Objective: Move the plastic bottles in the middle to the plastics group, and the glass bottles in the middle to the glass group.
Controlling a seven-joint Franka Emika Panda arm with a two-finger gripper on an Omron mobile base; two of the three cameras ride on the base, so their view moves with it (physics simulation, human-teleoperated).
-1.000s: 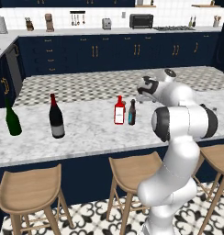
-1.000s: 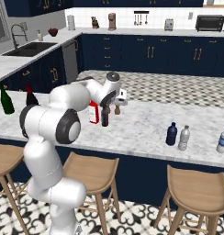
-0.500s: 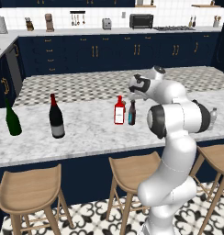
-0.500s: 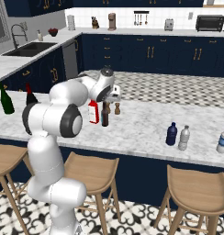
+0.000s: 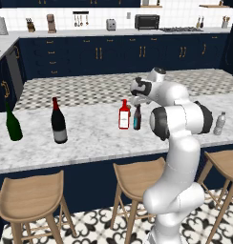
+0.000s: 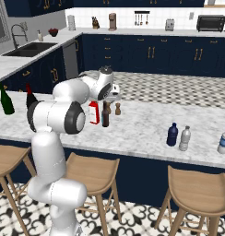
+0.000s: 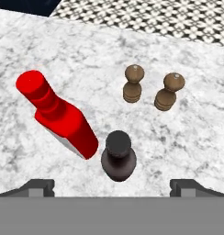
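Claw (image 7: 112,186) spread wide, grasping nothing, hovering over brown bottle (image 7: 118,158) centred below it, red bottle (image 7: 61,117) beside, likely lining up a grab.

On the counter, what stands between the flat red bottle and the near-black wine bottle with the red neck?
Nothing stands there. In the left base view, the marble between the flat red bottle and the near-black wine bottle is bare. The slim brown bottle is on the red bottle's other side.

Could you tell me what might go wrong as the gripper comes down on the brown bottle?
The red bottle stands right beside the brown bottle, so a finger of the open gripper could well catch it and tip it. The two wooden shakers stand just beyond and might be knocked if the gripper overshoots.
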